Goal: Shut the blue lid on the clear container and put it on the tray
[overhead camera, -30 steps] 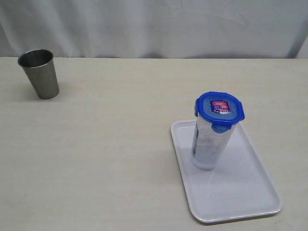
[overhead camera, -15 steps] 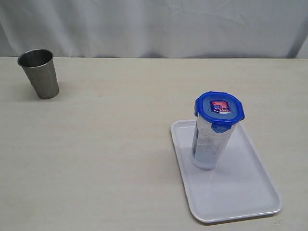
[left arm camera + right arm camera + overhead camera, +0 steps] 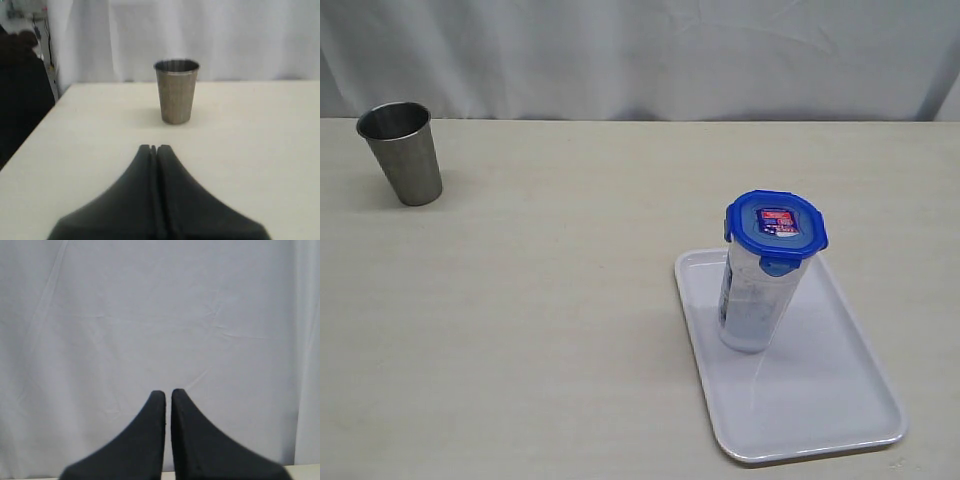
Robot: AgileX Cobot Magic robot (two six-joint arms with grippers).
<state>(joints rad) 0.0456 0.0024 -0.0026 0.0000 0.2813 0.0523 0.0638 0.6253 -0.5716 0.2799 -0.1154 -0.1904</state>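
Observation:
The clear container [image 3: 752,300] stands upright on the white tray [image 3: 840,400] at the right of the exterior view. The blue lid [image 3: 776,225] with its red-and-white sticker sits on top of it. Neither arm shows in the exterior view. In the left wrist view my left gripper [image 3: 154,148] is shut with nothing in it, above bare table. My right gripper [image 3: 168,393] is shut and empty too, facing the white curtain.
A grey metal cup [image 3: 402,153] stands upright at the far left of the table [image 3: 570,300]; in the left wrist view this cup [image 3: 176,91] is ahead of the left gripper. A white curtain [image 3: 640,55] hangs behind the table.

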